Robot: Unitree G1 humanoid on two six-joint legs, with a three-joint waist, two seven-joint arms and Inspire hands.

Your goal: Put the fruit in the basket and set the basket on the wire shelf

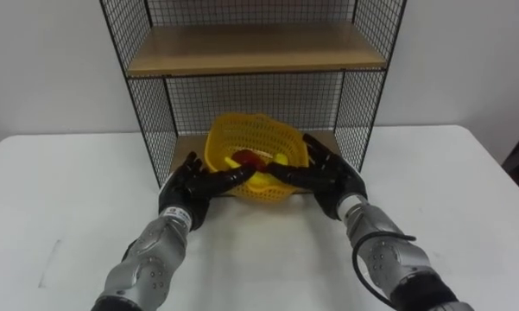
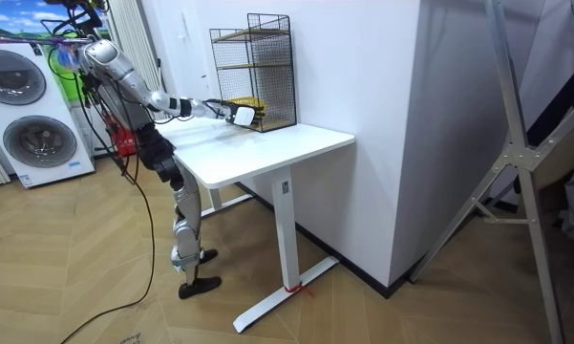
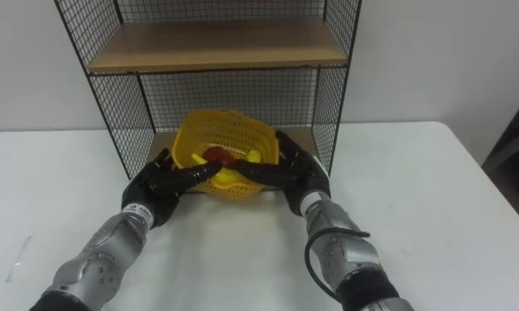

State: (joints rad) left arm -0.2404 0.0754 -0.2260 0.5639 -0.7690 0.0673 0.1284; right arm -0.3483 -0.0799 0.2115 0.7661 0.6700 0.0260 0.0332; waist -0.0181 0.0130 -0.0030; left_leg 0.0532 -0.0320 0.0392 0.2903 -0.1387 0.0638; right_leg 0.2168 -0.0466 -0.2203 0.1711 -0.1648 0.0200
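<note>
Station: the robot stands at the end of a white tabletop (image 1: 466, 199), at the room view's left, leaning forward with both arms stretched toward the wire shelf (image 1: 250, 99) at the far side.

Item 1, basket. The yellow basket (image 1: 257, 147) is at the open front of the shelf's lower compartment, under the upper wooden board (image 1: 255, 47). It is tilted, its opening turned toward the robot. Whether its base rests on the lower board (image 1: 188, 145) or is lifted clear of it cannot be told.

Item 2, fruit. A red fruit (image 1: 244, 158) and yellow fruit (image 1: 278, 160) lie inside the basket, against its lower wall.

Item 3, left hand. The left hand (image 1: 190, 188) is at the basket's lower left, palm inward. Its fingers (image 1: 229, 179) are extended, not clenched, and reach along the left side of the basket, touching the weave.

Item 4, right hand. The right hand (image 1: 332, 180) is at the basket's lower right, mirroring the left. Its fingers (image 1: 285, 175) are likewise stretched out along the basket's right side, touching the weave, with the thumb laid across the front.

Finding: the basket sits between the two hands, supported from both sides by flat fingers. The thumb tips of the two hands nearly meet across its front.

Surroundings: two washing machines (image 2: 29, 115) stand on the floor behind the robot.
</note>
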